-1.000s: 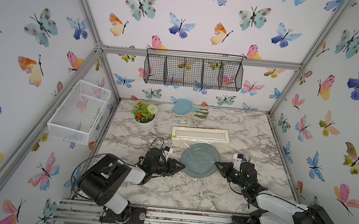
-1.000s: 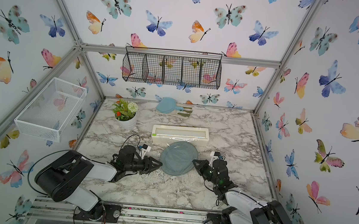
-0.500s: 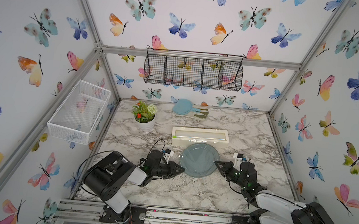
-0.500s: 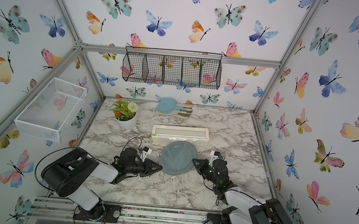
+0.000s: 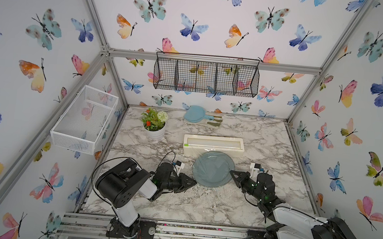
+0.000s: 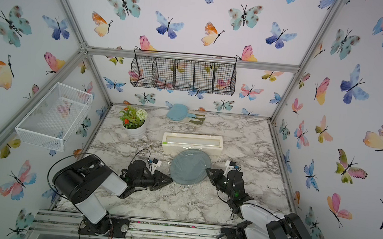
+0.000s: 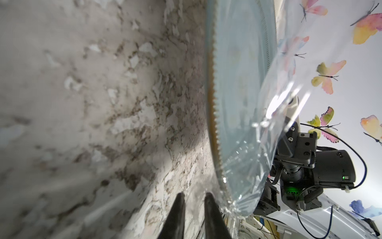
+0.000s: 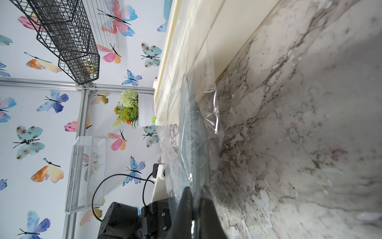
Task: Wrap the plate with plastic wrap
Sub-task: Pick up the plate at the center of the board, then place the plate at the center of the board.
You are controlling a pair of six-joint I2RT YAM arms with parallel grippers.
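The grey-blue plate [image 5: 213,169] lies on the marble table in front of the cream dispenser box [image 5: 214,145]. Plastic wrap [image 7: 268,115] runs from the box over the plate and hangs wrinkled past its near rim. My left gripper [image 5: 194,183] sits low at the plate's near-left edge; in the left wrist view its fingers [image 7: 177,207] stand a little apart, open, beside the loose film. My right gripper [image 5: 231,172] is at the plate's right rim, and in the right wrist view the right gripper [image 8: 195,194] is shut on the plastic wrap there.
A potted plant [image 5: 154,126] stands at the back left. A light-blue board [image 5: 194,113] with utensils lies against the back wall. A white wire basket [image 5: 85,117] hangs on the left wall, and a black wire basket [image 5: 206,77] hangs on the back wall.
The left arm has shifted slightly, its gripper tip dropping a little toward the table's front at the plate's edge. The right gripper stays at the right rim.
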